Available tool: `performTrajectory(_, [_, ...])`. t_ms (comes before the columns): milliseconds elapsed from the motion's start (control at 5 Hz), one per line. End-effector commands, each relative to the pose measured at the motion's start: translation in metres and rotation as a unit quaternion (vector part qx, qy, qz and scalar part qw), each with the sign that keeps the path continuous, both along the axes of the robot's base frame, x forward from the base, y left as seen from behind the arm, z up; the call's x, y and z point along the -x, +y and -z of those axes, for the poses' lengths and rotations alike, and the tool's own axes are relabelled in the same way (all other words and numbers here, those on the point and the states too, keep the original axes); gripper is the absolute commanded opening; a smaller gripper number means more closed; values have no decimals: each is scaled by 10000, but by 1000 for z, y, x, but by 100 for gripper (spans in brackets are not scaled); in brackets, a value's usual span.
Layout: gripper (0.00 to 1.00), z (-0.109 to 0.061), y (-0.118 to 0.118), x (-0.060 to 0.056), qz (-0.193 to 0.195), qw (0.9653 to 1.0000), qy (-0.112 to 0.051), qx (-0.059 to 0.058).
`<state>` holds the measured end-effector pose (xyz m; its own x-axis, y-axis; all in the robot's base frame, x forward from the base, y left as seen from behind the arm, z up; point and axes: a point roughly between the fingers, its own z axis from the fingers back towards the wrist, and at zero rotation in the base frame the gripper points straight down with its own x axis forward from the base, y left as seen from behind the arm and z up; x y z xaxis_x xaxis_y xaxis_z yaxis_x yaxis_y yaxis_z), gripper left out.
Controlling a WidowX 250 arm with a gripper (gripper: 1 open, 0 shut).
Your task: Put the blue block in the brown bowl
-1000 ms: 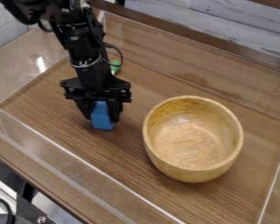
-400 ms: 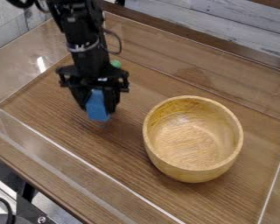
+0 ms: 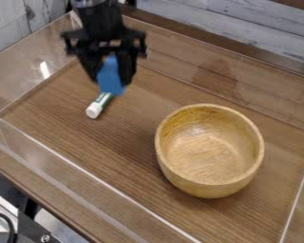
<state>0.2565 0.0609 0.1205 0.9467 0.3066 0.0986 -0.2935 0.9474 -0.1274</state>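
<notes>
My gripper [image 3: 109,74] hangs above the table at the upper left, pointing straight down and shut on the blue block [image 3: 110,76]. The bright-blue block sits upright between the dark fingers, its lower end sticking out below them. It is lifted well off the wooden tabletop. The brown bowl [image 3: 211,149] stands on the table to the lower right of the gripper; it is round, thick-walled, light wood and empty.
A white marker with a green cap [image 3: 99,104] lies on the table just below the gripper. Clear plastic walls [image 3: 41,152] ring the wooden tabletop.
The gripper has risen with the blue block in it, lifting it off the table. The white marker, hidden behind the block before, now shows on the table.
</notes>
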Motion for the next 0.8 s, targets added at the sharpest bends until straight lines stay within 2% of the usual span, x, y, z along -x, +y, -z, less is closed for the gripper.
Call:
performTrajectory(0, [0, -40, -16, -9, 367, 9985, -398, -17])
performTrajectory(200, [0, -48, -38, -15, 859, 9953, -453, 26])
performTrajectory(400, [0, -51, -66, -16, 1292, 9904, -493, 35])
performTrajectory(600, [0, -51, -84, -19, 1677, 9843, -558, 12])
